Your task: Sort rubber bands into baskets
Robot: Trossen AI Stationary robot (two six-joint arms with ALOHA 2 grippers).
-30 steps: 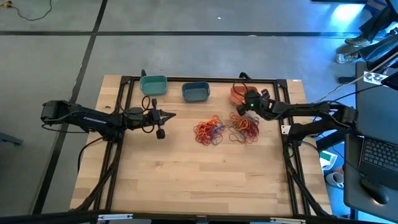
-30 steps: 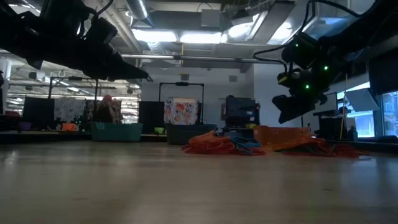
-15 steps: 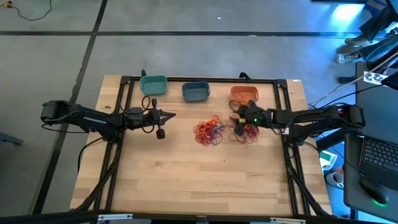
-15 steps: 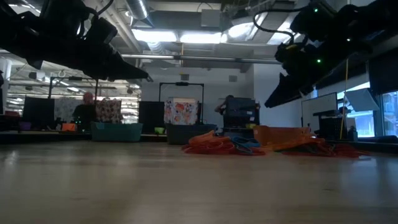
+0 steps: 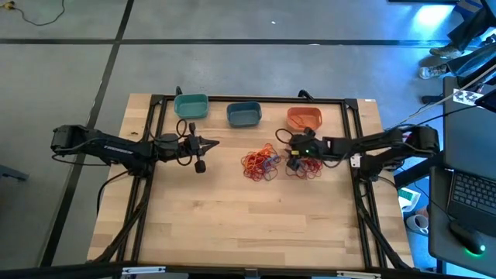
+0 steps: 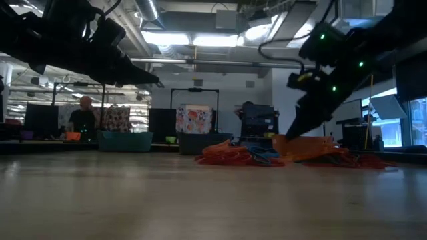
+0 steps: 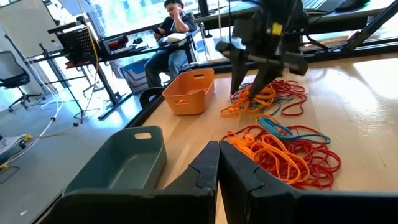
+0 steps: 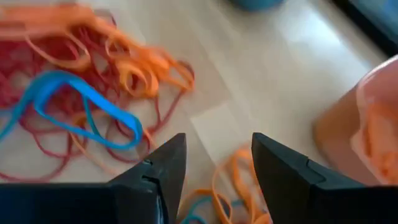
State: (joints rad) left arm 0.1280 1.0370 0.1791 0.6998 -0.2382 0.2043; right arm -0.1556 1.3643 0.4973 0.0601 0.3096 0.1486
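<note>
L arm: parked at the worktop's (image 5: pixel 232 225) left side, idle. The left gripper (image 5: pixel 203 152) hangs just left of the piles; its fingers (image 7: pixel 205 165) are pressed together w/ nothing between them. No action needed from it.

Baskets sit in a row along the far edge: teal basket (image 5: pixel 191 105), slate blue basket (image 5: pixel 243 114), orange basket (image 5: pixel 304 117). The orange one seems to hold some orange bands already, but the wrist view is too blurred to confirm.

Rubber bands lie in two tangles mid-worktop: the left pile (image 5: pixel 261 162) and the right pile (image 5: pixel 305 163), mixed red, orange and a few blue.

R arm: active. The right gripper (image 5: pixel 292 152) is low at the right pile's left edge, just in front of the orange basket. Its fingers (image 8: pixel 155 171) are spread, nothing held, w/ orange loops below the gap.

Step in hand, by judgement: pick approach. Next you need to settle the tips around one loop, close, lift it free of the tangle, then carry it to the basket matching its colour.
</note>
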